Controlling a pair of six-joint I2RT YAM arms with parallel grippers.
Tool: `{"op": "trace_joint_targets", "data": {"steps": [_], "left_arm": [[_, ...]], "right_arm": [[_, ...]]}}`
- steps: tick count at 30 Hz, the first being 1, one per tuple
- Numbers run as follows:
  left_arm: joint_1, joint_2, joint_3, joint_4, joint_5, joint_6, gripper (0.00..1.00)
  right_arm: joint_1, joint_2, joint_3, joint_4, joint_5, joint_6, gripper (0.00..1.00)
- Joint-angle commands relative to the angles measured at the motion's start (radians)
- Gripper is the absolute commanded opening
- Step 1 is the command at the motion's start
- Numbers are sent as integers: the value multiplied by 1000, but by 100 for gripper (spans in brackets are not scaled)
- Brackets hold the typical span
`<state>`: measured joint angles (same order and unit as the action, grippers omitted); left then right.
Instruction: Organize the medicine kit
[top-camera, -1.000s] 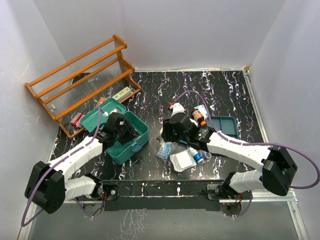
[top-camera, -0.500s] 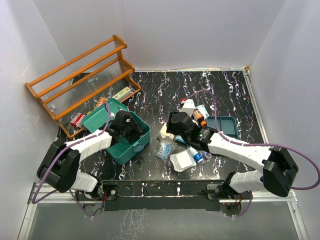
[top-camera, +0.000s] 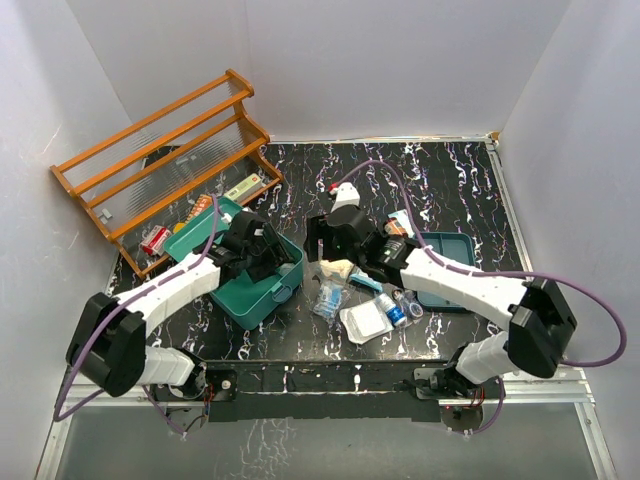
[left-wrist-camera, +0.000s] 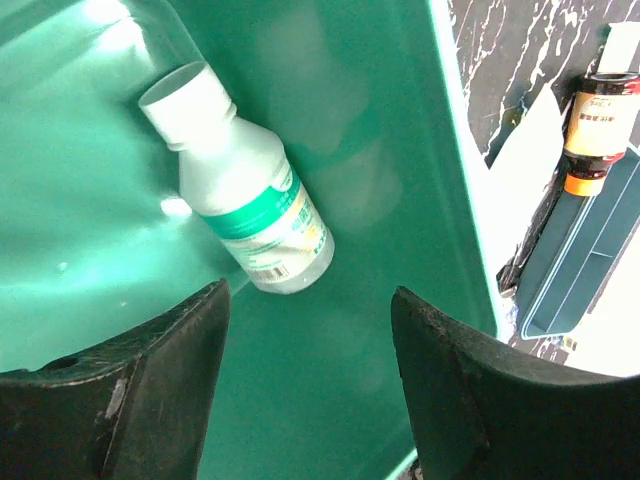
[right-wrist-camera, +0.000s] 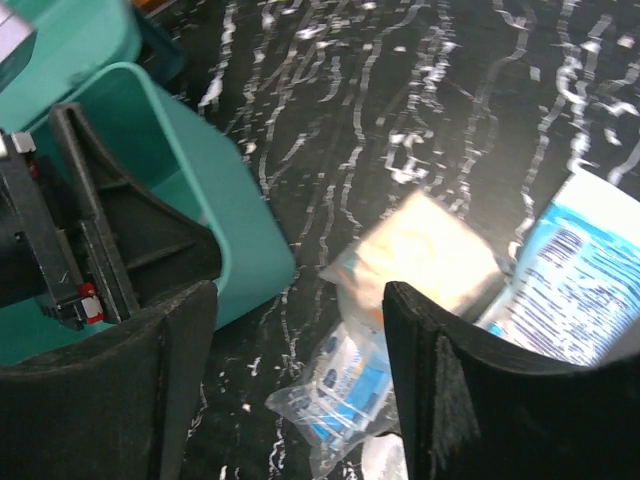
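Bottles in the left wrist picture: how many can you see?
2. A white bottle lies on its side inside the teal medicine kit. A brown bottle with an orange cap is outside it, by the dark tray. More may be hidden.

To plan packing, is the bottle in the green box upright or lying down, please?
Lying down: the bottle rests on its side inside the open box.

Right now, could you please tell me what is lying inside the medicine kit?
One white bottle with a green label lies on its side inside the medicine kit. The left gripper covers the floor nearest the camera.
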<state>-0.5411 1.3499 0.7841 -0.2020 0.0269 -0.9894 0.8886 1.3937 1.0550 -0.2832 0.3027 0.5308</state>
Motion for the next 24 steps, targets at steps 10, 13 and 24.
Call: {"op": "trace_joint_targets", "data": {"steps": [10,13,24], "left_arm": [[8,-227,109,-262,-246,118,60],[13,-230,146,-262,-255,197,60],[27,-115,137,-162,-164,294,63]], "right_arm": [[-23,203,197,8,-325,-116,61],[-25,223,206,-16,-266,-92,58],[-39,268,223,-130,-90,-91,43]]}}
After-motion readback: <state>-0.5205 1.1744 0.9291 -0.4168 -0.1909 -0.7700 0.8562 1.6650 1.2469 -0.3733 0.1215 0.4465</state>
